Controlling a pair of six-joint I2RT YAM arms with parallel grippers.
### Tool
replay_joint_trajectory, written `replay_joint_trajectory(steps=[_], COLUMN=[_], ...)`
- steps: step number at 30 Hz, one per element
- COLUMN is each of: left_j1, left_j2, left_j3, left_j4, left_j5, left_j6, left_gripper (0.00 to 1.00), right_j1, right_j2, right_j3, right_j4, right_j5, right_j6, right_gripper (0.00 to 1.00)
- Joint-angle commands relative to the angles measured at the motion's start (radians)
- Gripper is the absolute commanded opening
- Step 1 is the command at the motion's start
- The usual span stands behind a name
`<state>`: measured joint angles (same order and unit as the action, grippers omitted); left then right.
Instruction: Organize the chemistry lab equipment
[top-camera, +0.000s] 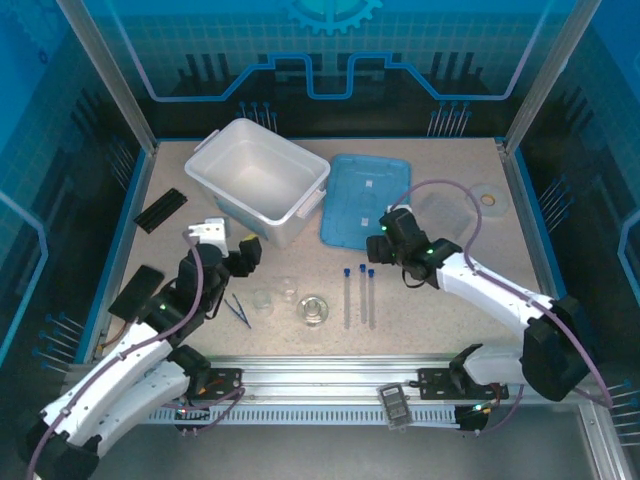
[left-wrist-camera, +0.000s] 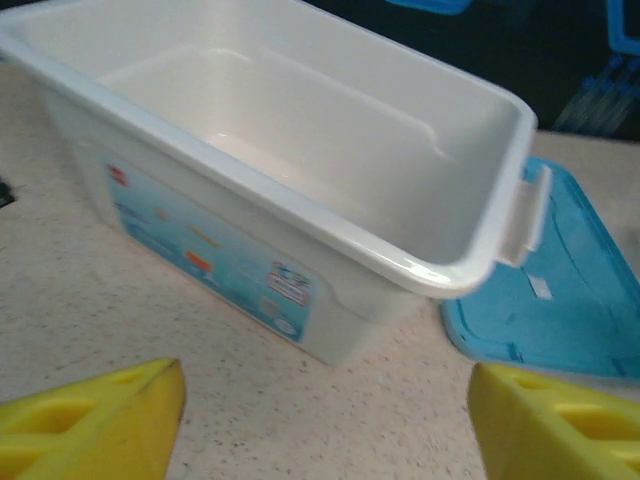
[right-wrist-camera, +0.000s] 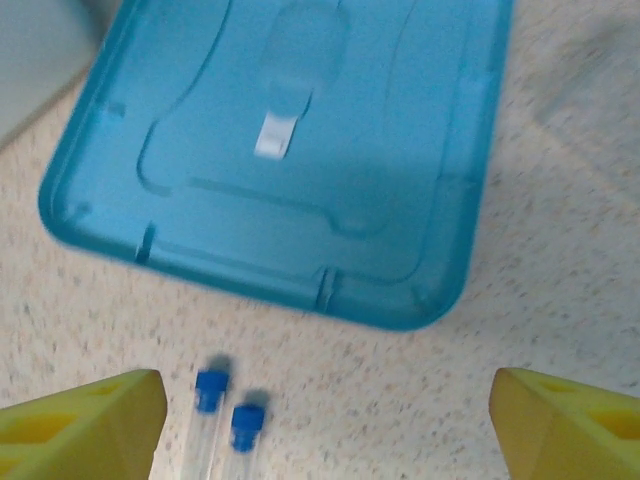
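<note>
The speckled beige tabletop (top-camera: 420, 335) sits inside a blue-lit, metal-framed enclosure. Far out to the left of the left hand (left-wrist-camera: 325, 400) lies a black ridged strip (top-camera: 160, 210). That hand hangs with its yellow fingers spread wide and nothing between them. Straight ahead of it stands a white bin (left-wrist-camera: 330, 300), which looks empty inside. A sticker (left-wrist-camera: 205, 262) on the bin's side carries red and blue marks, but they are too blurred to read.

On the near side of the left hand, towards the arm bases, the blue tweezers (top-camera: 238, 310) rest flat. Just to their right stand two small clear beakers (top-camera: 262, 298), then a round dish (top-camera: 313, 310). The blue-capped tubes (top-camera: 360, 295) lie side by side further right, just on the near side of the right hand (right-wrist-camera: 328, 400).

The right hand is also open and grips nothing. Its fingers frame the caps of the tubes below and the blue lid (right-wrist-camera: 300, 150) ahead. The lid lies flat beside the bin and bears a small white tag (right-wrist-camera: 272, 135) with no writing I can make out. A white tape ring (top-camera: 490, 200) lies off to the right of that hand.

By my reading the sorting has not begun: every piece is loose on the tabletop, so all of it remains to be gathered.
</note>
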<state>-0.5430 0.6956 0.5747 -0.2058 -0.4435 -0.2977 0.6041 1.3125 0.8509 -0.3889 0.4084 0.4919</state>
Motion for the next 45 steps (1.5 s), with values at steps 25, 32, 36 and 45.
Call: replay_joint_trajectory(steps=[25, 32, 36, 45], left_j1=[-0.327, -0.327, -0.327, -0.327], left_j2=[0.507, 0.508, 0.503, 0.504], left_j3=[0.184, 0.178, 0.172, 0.177], left_j4=[0.166, 0.163, 0.161, 0.151], left_j5=[0.114, 0.112, 0.111, 0.115], left_j6=[0.077, 0.081, 0.078, 0.069], left_gripper=[0.69, 0.69, 0.7, 0.7], right_j1=[0.09, 0.096, 0.096, 0.095], right_j2=[0.276, 0.293, 0.308, 0.327], right_j3=[0.014, 0.01, 0.015, 0.012], right_j4=[-0.032, -0.016, -0.027, -0.048], right_j5=[-0.11, -0.115, -0.104, -0.079], right_j6=[0.139, 0.155, 0.158, 0.169], right_gripper=[0.39, 0.4, 0.41, 0.38])
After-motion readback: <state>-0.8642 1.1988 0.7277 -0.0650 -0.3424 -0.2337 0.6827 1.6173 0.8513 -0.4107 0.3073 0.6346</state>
